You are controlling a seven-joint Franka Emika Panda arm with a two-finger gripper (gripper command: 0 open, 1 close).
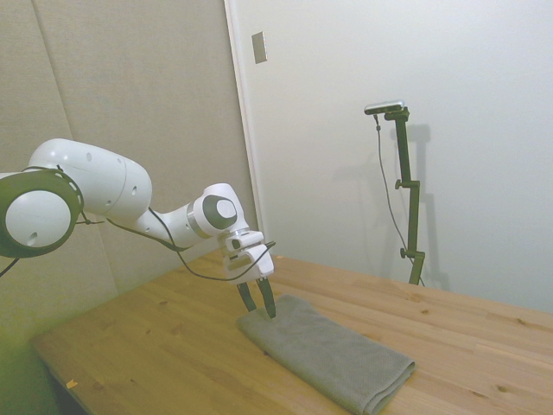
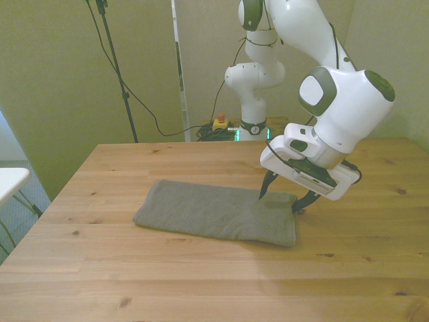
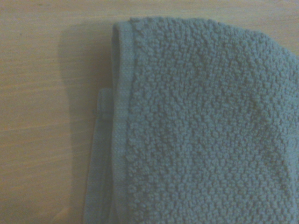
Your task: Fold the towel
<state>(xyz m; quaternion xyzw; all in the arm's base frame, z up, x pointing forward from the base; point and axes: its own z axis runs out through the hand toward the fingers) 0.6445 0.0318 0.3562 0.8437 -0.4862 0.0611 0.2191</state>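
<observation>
On the tabletop (image 2: 201, 268) the towel (image 2: 214, 213) lies flat as a long strip, already doubled at least once judging by its layered edge; the gripper (image 2: 281, 198), fingers spread, straddles one short end, so another fold seems left

The towel (image 3: 201, 130) is cut off by the wrist view's edges at 3 and 6 o'clock, so only one corner with a hemmed border is seen, slightly blurred. A lower layer (image 3: 100, 154) peeks from under that hem, and how far it reaches cannot be told. In the front view, a small patch of the towel (image 2: 214, 211) at its 3 o'clock end is hidden by the gripper (image 2: 281, 200). The worktop (image 1: 155, 346) is cropped at 6 o'clock in the side view.
</observation>
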